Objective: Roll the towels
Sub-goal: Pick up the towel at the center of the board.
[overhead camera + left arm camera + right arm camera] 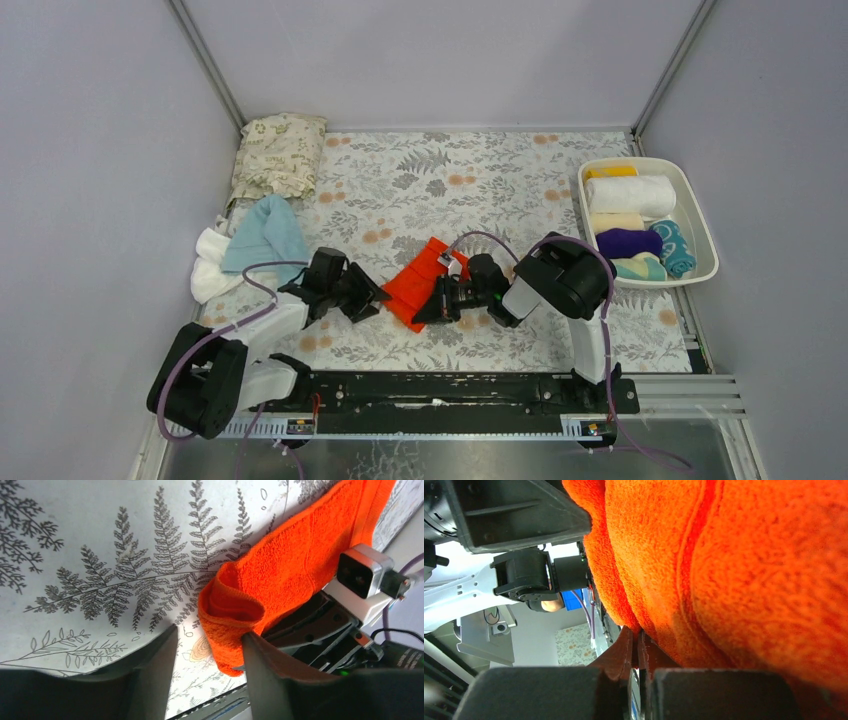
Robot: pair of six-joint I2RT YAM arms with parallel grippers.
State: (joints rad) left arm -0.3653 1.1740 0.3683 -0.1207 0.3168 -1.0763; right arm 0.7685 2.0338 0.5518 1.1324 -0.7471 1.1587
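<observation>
An orange-red towel [425, 275] lies on the floral mat, its near end curled into a loose fold [235, 615]. My left gripper [370, 296] is open just left of that end; in the left wrist view [209, 632] the curled end sits by its right finger [260, 665]. My right gripper [428, 308] is shut on the towel's near edge, and the towel [734, 570] fills the right wrist view above the closed fingertips [636, 635]. A light blue towel [268, 235] and a white towel [208, 268] lie loose at the left.
A white basket [700, 215] at the right holds rolled towels: yellow [611, 171], white [630, 193], cream [615, 221], purple [628, 242], teal [675, 247]. A beige leaf-printed cushion [280, 150] lies at the back left. Grey walls close in both sides.
</observation>
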